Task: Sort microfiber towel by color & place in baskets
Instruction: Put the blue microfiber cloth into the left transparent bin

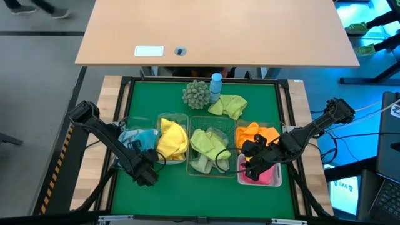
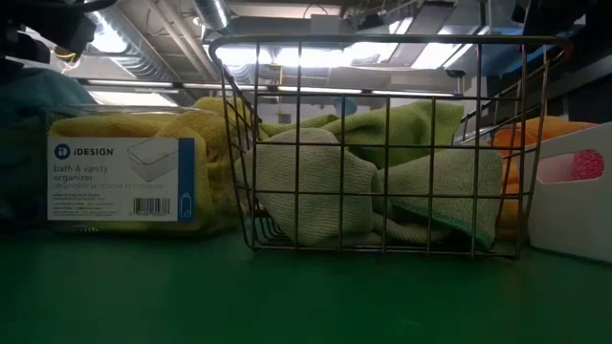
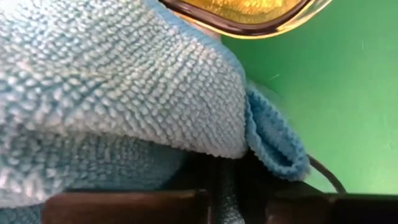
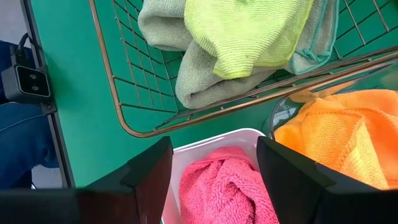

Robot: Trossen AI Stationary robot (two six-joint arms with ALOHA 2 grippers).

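Observation:
Blue towel (image 3: 124,93) fills the left wrist view, close against my left gripper (image 1: 145,172), which sits low at the near left beside the clear bin of blue towel (image 1: 132,137). Whether it holds the cloth I cannot tell. My right gripper (image 4: 211,180) hangs open above the white bin (image 4: 205,140) with the pink towel (image 4: 227,186) and touches nothing. Other baskets hold yellow towels (image 1: 173,139), green towels (image 1: 209,149) in the wire-mesh basket (image 2: 382,143), and an orange towel (image 1: 256,134). A yellow-green towel (image 1: 229,106) lies loose on the green mat.
A grey-green spiky ball (image 1: 196,94) and a small blue bottle (image 1: 216,86) stand at the mat's far side, next to the loose towel. The baskets form a row across the mat's middle. Bare green mat (image 1: 200,194) lies in front of them.

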